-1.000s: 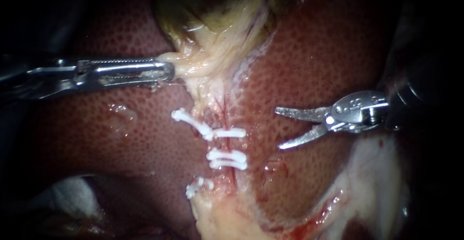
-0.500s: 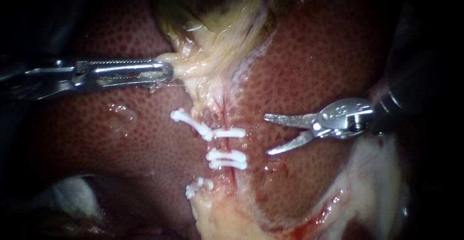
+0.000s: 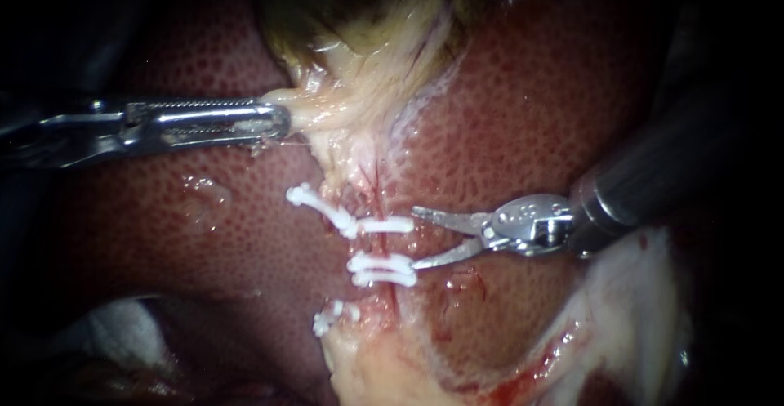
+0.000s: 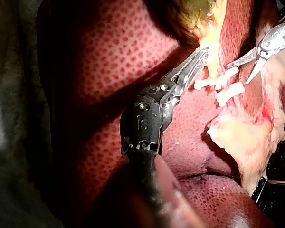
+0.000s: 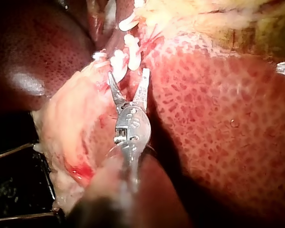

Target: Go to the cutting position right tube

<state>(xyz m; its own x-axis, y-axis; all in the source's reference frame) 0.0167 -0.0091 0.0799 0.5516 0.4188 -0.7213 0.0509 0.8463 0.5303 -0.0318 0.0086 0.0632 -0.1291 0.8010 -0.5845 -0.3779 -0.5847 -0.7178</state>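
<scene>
1. right tube lies on the pale strip across the liver, bare between the upper clip and the middle clip.
2. right instrument has its blades spread wide, tips just beside both clips; closing off line could bite a clip or nick the liver, and pushing in too deep could stab the tube.
3. left instrument is clamped on pale tissue under the gallbladder; a slip there would likely slacken the tube and shift the gap.
</scene>
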